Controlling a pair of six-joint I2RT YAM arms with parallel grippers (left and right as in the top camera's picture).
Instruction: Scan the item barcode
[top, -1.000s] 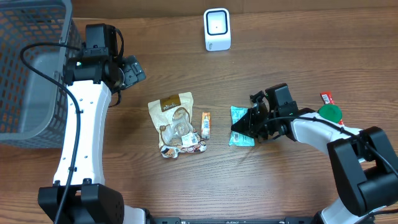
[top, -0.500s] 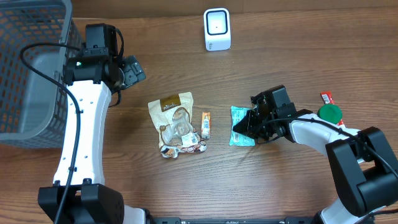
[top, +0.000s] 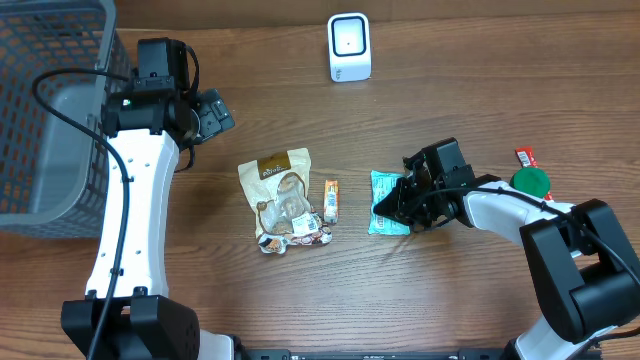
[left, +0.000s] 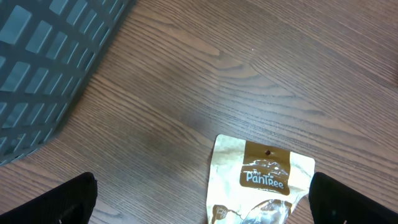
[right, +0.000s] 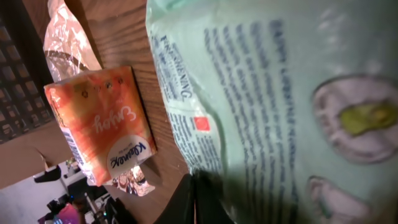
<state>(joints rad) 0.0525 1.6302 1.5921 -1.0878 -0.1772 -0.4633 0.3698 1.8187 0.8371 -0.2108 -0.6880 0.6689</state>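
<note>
One mint-green, fine-printed packet (top: 381, 186) lies on the brown wooden surface (top: 480, 90), right jaws closed at its edge, left jaws wide open.

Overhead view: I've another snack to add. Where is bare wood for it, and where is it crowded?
Bare: the band between the scanner and the packet row; the back right corner beside the scanner; the front strip below the brown pouch. Crowded: brown pouch, orange packet and teal packet side by side, right gripper at the last; green lid and red wrapper beyond.
</note>
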